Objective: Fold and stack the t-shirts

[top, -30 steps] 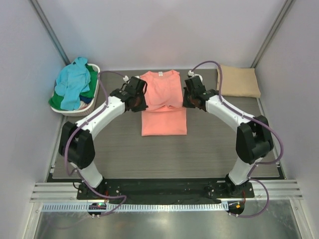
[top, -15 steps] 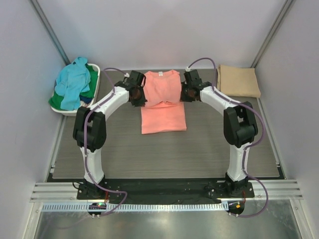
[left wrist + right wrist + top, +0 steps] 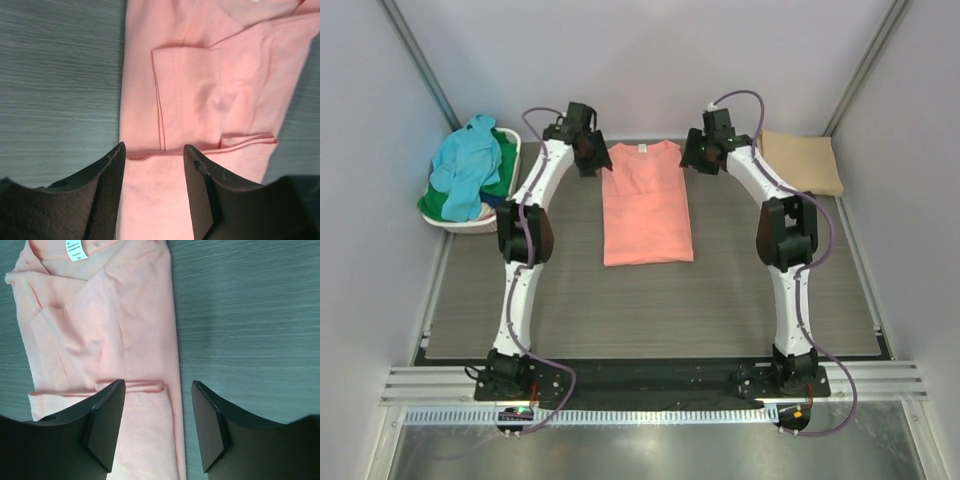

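Left gripper (image 3: 588, 150), right gripper (image 3: 705, 152) open, empty, at 11 and 1 o'clock of salmon-pink t-shirt (image 3: 647, 205); single-layer pinch could untuck sleeves

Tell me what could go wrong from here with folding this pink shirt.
Both tools are open, the left tool and right tool each near a side edge of the salmon-pink shirt. A pinch there might catch only the top layer and pull a tucked sleeve loose. If the two grasps land unevenly, the next fold could come out skewed.
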Robot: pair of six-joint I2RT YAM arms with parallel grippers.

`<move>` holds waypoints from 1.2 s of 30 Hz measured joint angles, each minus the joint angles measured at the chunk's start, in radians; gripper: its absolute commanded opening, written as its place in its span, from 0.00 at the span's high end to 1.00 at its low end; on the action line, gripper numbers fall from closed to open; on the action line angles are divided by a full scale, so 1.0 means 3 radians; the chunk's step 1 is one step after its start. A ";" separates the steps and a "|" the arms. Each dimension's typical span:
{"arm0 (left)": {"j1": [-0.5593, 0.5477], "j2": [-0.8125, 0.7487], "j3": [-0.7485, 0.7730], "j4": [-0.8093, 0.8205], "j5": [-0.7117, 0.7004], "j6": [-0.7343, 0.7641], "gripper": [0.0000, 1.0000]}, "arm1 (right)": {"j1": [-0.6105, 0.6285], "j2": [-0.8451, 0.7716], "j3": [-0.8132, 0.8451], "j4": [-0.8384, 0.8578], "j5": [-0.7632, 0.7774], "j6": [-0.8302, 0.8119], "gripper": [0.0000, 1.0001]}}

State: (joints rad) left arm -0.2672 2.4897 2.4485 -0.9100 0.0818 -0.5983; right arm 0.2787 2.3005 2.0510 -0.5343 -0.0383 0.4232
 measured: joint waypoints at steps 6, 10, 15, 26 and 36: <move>0.0107 -0.0988 -0.1193 0.0228 0.0092 -0.0052 0.48 | -0.0069 -0.0809 -0.0903 0.0107 -0.0107 -0.0001 0.38; 0.0039 -0.2000 -0.2654 0.0570 0.0189 -0.0141 0.48 | -0.0036 -0.1603 -0.2060 0.0409 -0.0426 0.0028 0.38; -0.0064 -0.2616 -0.3866 0.1003 0.0266 -0.0254 0.48 | -0.0003 -0.2015 -0.3179 0.0707 -0.0866 0.0142 0.39; -0.0145 -0.2954 -0.5194 0.1780 0.0492 -0.0510 0.48 | 0.0017 -0.1984 -0.3847 0.1256 -0.1231 0.0292 0.43; -0.0197 -0.2954 -0.5437 0.2260 0.0601 -0.0632 0.49 | 0.0028 -0.1882 -0.3871 0.1504 -0.1311 0.0304 0.53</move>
State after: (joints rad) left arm -0.3264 1.6035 0.8173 -0.2321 0.2623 -0.7879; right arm 0.2871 1.7359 0.8898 -0.0830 -0.4316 0.5144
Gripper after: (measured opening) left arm 0.513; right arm 0.482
